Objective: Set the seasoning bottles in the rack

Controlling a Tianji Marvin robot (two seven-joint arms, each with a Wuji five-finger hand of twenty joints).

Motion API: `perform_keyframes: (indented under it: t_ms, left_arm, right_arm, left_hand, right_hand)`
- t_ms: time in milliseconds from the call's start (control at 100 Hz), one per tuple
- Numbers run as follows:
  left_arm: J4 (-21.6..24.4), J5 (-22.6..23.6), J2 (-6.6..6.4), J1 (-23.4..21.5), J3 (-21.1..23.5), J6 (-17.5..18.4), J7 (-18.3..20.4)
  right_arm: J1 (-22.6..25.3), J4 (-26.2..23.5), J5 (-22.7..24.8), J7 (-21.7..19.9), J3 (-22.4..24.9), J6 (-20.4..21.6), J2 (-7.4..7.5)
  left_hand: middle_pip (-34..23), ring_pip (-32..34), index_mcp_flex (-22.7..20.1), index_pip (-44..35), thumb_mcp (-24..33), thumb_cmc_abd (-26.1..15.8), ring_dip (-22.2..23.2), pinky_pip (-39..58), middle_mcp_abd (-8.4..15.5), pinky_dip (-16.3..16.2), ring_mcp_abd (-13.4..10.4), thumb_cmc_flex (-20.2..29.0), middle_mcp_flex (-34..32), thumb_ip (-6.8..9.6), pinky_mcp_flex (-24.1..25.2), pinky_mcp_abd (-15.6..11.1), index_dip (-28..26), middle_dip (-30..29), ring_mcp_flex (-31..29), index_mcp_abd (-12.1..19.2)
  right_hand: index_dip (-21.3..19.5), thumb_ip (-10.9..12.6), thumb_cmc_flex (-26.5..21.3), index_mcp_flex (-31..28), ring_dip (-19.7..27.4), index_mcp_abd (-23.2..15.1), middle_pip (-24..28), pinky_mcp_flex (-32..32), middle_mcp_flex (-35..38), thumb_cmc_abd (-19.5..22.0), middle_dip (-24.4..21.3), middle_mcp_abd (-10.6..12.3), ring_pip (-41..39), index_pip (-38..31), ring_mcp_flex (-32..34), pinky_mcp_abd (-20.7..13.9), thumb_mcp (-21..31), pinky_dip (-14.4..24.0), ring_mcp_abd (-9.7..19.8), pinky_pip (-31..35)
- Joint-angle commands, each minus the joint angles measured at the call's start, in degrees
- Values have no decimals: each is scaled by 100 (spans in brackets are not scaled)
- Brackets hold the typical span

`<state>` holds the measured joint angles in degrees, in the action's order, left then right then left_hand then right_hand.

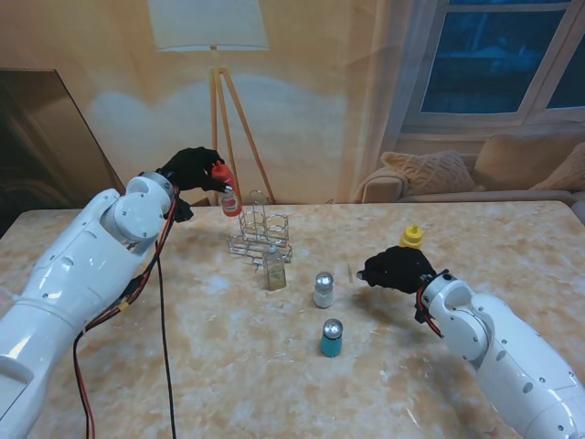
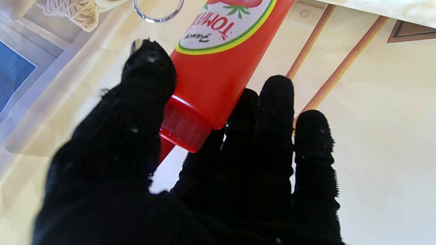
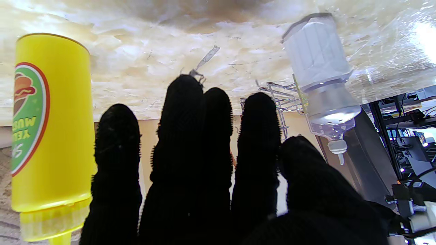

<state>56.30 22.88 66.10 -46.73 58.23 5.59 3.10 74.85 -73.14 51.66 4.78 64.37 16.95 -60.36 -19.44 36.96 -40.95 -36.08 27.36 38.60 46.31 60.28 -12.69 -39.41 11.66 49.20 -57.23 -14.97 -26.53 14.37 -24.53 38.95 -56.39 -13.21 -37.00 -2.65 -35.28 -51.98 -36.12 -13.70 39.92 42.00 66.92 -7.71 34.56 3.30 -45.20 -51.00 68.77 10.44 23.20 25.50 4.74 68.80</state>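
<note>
From the stand's view, my left hand (image 1: 189,171) is raised over the far left part of the table (image 1: 183,366), grasping the red ketchup bottle (image 1: 227,194), which hangs just to the left of the wire rack (image 1: 260,233) and clear of the table top. A small amber bottle (image 1: 275,269) stands at the rack's near side, though I cannot tell whether it is inside a compartment. Nearer to me stand a white shaker (image 1: 324,290) and a teal shaker (image 1: 331,338), well apart from the rack. My right hand (image 1: 395,269) rests low on the right, with the yellow mustard bottle (image 1: 410,238) just beyond it. At the left wrist, my thumb and fingers (image 2: 276,112) clasp the ketchup bottle (image 2: 218,71) around its neck, near the red cap. At the right wrist, my fingers (image 3: 184,136) are spread and straight, holding nothing; the mustard bottle (image 3: 47,129) stands beside them untouched, and the white shaker (image 3: 320,75) and the rack (image 3: 279,98) lie beyond.
</note>
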Motion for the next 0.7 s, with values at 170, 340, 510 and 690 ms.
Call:
perform_keyframes:
  t_ms: [170,340,510,690]
  left_arm:
    - [-420,-208,151,404,-227,44,49]
    - [-839,-402,265,646,-433,88,8]
    - [-1183,-533,360,800,-616,189,-27]
    - [-1544,-677,477,952,-747,246,-98]
  right_arm:
    - [-65,77,-10,-107,-84,-36,-24]
    - [-103,106,-23,-122,-124,-49,-25]
    - [-145,141,-15,-127,-160,-58,-23]
    - [-179,173,-30,-141,-193,-74,-23]
  left_hand:
    - [-238,-224,-585,-1335,794,-677,-52,-159,475,55,-186,978,-494,325,84,-178,-217,259,135,1014]
    - [-116,-406,-589,-1374,825,-648,-151,-290,528,188,-232,967,-529,316,71,-236,-156,285,145,1079]
    - [-20,-532,-601,-1420,889,-618,-218,-346,586,292,-273,924,-590,304,41,-301,-114,304,135,1156]
    - [55,-613,-607,-1439,912,-594,-236,-395,644,369,-300,927,-583,294,53,-349,-84,309,160,1213]
  right_hand:
    - [9,-161,0,-72,44,-111,33,-10,19,10,8,-15,-12,-28,66,3,74,79,155,-22]
    - [9,-161,1,-73,45,-114,34,-13,18,10,8,-7,-12,-30,66,8,75,77,145,-24]
    - [10,-161,-1,-68,45,-119,32,-13,22,6,7,-5,-13,-28,63,9,78,77,146,-22]
    - [12,-161,1,-70,46,-104,33,-13,26,7,7,14,-12,-27,68,9,80,76,146,-22]
